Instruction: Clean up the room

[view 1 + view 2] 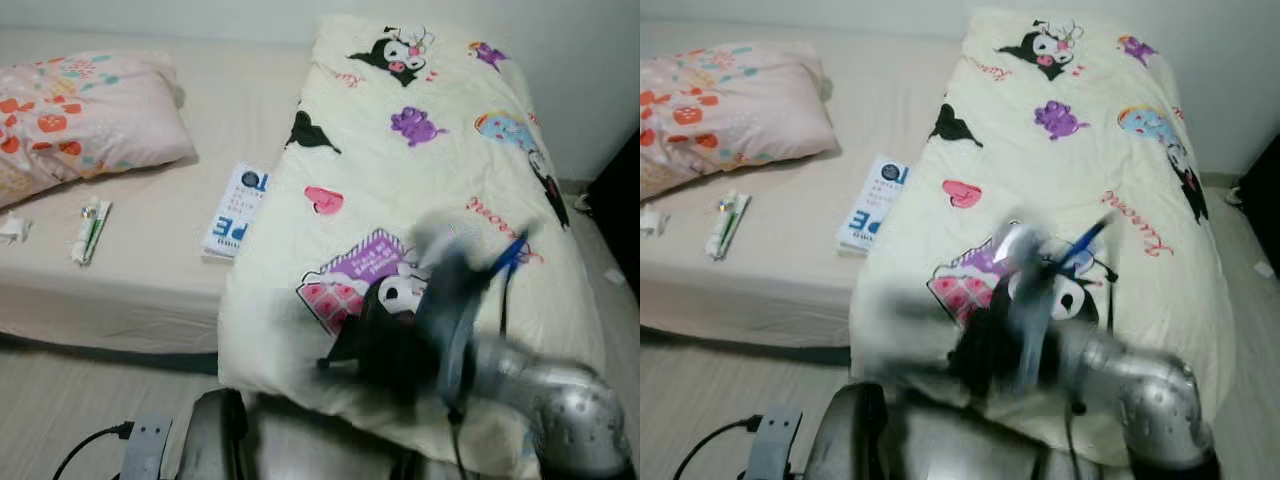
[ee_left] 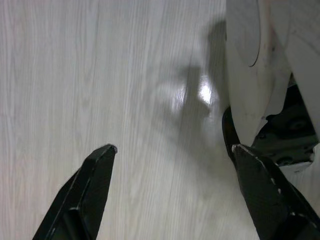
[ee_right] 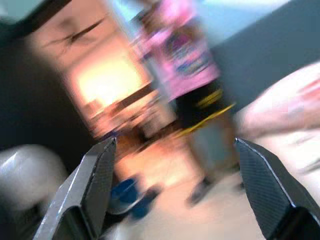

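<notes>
A cream quilt (image 1: 420, 180) printed with cartoon characters covers the right half of the bed. On the bare mattress (image 1: 150, 270) lie a blue-and-white book (image 1: 236, 211), a toothpaste tube (image 1: 90, 231) and a crumpled tissue (image 1: 12, 228). My right arm is raised over the quilt's near end and smeared by motion. Its gripper (image 1: 345, 358) is a dark blur there, and the right wrist view shows it (image 3: 175, 145) open and holding nothing. My left gripper (image 2: 175, 150) hangs open over pale wood floor.
A floral pillow (image 1: 80, 115) rests at the bed's far left. A grey camera mount (image 1: 145, 445) with a black cable sits on my left arm. The right wrist view holds a blurred figure in a pink top (image 3: 187, 50), perhaps a person.
</notes>
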`<state>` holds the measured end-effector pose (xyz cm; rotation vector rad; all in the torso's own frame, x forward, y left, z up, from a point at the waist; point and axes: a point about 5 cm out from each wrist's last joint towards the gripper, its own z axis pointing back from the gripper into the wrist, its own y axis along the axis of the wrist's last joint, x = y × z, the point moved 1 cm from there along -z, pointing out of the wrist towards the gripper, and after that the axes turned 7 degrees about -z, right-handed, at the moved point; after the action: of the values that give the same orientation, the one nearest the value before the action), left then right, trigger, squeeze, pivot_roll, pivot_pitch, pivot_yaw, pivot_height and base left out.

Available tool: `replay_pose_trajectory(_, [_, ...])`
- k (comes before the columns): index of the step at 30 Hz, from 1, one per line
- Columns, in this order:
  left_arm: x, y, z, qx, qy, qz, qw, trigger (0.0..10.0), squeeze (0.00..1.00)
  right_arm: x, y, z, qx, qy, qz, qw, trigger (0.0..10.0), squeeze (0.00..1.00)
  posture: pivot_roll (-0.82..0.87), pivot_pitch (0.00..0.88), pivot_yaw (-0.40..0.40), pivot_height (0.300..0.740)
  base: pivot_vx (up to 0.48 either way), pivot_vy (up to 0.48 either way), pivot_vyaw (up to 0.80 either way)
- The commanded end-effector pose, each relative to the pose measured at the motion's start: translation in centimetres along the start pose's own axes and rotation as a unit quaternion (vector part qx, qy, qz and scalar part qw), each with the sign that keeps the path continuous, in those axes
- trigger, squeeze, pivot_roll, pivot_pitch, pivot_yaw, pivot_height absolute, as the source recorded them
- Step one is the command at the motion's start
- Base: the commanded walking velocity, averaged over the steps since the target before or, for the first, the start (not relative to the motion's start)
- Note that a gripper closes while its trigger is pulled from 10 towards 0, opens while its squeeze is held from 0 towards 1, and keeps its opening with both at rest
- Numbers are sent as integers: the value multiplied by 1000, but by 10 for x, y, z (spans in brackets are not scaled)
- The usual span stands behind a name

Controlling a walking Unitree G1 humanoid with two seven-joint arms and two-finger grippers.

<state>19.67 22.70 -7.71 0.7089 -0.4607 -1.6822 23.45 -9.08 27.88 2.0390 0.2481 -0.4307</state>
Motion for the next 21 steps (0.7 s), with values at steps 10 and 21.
replay_pose_trajectory(10, [29, 8, -4, 2, -43, 5, 999, 10000, 0, 106, -25, 81, 20, -430, 33, 902, 10000, 0, 14, 146, 4, 509, 0, 0, 0])
replay_pose_trajectory(21, [19, 32, -12, 3, -19, 39, 999, 10000, 0, 122, -52, 82, 39, -464, -7, 885, 10000, 0, 14, 83, 12, 549, 0, 0, 0])
